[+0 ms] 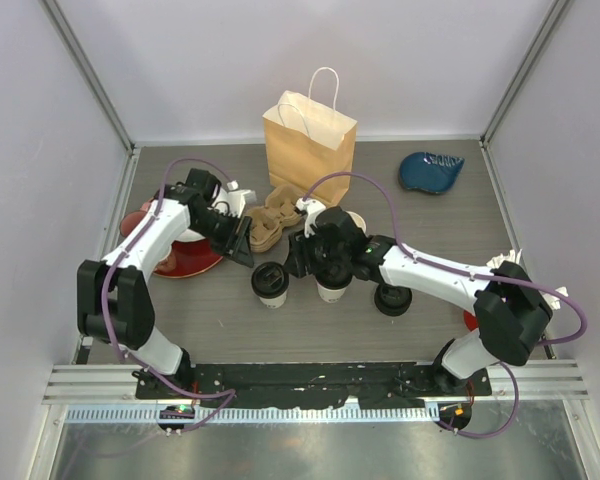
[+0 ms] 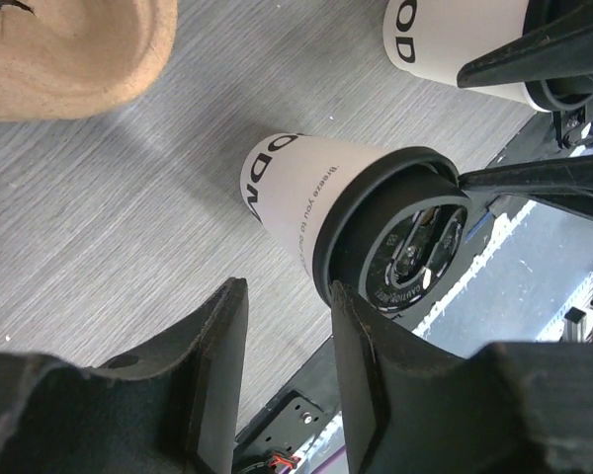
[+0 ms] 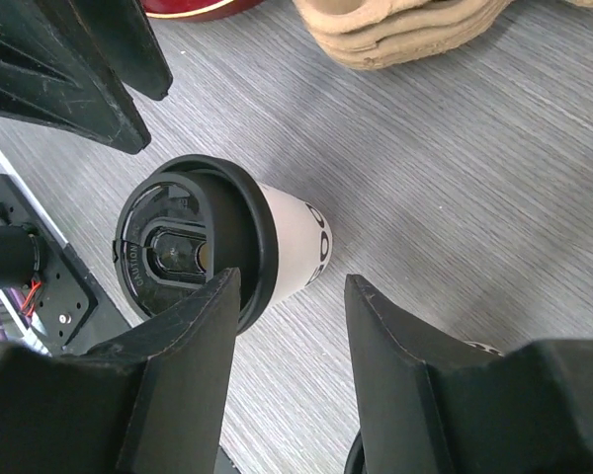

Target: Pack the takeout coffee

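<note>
Both grippers open and empty over the tabletop [image 1: 440,235].
Left gripper [image 2: 287,291] and right gripper [image 3: 292,281] flank the lidded cup [image 1: 270,285] standing mid-tabletop; second cup [image 1: 332,290] under the right wrist, pulp trays [image 1: 272,222] and paper bag [image 1: 310,140] behind (lid stack [image 1: 392,300] just right).

- The left arm [image 1: 150,232], at the left of the top view, is showing white links alternating with bulky black joint housings.
- The right arm [image 1: 430,272], at the right of that view, is wearing the same white and black scheme.
- A thin purple cable [image 1: 190,160] is looping along the left arm, and a 2nd purple cable [image 1: 345,174] is arcing over the right arm.
- Both bases are sitting on a black plate [image 1: 310,378] at the bottom of the frame.
- The left gripper [image 2: 287,286] is showing 2 matte black fingers [image 2: 212,375]. They are blunt and wedge-shaped, with a grainy surface and 1 small round recess at the lower left.
- The right gripper [image 3: 292,276] is showing 2 matching black fingers [image 3: 178,385] with thick rounded edges.
</note>
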Robot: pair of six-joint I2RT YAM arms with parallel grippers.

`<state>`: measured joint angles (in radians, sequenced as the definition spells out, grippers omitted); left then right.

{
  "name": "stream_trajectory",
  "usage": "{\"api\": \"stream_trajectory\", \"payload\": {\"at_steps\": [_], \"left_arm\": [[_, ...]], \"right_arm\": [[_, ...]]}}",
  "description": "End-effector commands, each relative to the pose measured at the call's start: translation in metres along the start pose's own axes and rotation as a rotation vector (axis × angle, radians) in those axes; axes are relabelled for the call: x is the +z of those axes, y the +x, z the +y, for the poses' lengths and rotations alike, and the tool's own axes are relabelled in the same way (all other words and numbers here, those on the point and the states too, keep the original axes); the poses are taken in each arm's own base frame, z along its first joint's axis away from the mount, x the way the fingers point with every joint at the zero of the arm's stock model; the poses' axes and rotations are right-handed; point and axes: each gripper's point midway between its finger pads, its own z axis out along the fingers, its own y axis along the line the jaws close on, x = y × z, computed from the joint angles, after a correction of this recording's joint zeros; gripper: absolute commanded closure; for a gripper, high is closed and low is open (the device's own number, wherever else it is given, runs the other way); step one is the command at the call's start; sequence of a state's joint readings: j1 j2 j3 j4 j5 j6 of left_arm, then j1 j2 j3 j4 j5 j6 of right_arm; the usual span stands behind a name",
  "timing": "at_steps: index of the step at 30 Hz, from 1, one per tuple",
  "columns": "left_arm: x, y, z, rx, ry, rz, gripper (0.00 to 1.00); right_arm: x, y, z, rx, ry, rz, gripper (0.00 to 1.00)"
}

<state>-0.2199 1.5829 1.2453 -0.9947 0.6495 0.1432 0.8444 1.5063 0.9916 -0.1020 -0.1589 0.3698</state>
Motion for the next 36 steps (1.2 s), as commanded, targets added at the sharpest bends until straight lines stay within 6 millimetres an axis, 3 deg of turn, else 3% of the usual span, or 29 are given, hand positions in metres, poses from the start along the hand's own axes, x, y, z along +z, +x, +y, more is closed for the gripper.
{"api": "stream_trajectory", "payload": {"at_steps": [1, 2, 6, 11, 15, 20, 25, 36], "left_arm": [[-0.024, -0.010, -0.020, 0.082, 0.026, -0.072, 0.61], [-0.025, -0.006, -0.023, 0.078, 0.038, -0.066, 0.68], [-0.024, 0.007, -0.029, 0.055, 0.059, -0.038, 0.80], [-0.020, 0.020, -0.029, 0.028, 0.072, -0.001, 0.76], [-0.015, 0.029, -0.036, 0.002, 0.130, 0.016, 0.70], [-0.007, 0.035, -0.033, -0.027, 0.140, 0.027, 0.72], [-0.001, 0.037, -0.032, -0.054, 0.159, 0.044, 0.76], [0.014, 0.039, -0.025, -0.112, 0.171, 0.070, 0.77]], "right_arm": [[-0.011, -0.034, 0.024, -0.011, -0.078, -0.074, 0.49], [-0.012, -0.036, 0.023, -0.017, -0.073, -0.083, 0.50], [-0.017, -0.043, 0.022, -0.007, -0.047, -0.100, 0.65], [-0.009, -0.027, 0.024, 0.025, -0.066, -0.008, 0.59], [-0.016, -0.034, 0.037, -0.001, -0.105, -0.061, 0.49], [-0.013, -0.038, 0.043, -0.110, -0.049, -0.075, 0.48], [0.004, -0.027, 0.029, -0.126, 0.009, -0.032, 0.51], [0.015, -0.016, 0.029, -0.115, -0.006, -0.001, 0.67]]}}
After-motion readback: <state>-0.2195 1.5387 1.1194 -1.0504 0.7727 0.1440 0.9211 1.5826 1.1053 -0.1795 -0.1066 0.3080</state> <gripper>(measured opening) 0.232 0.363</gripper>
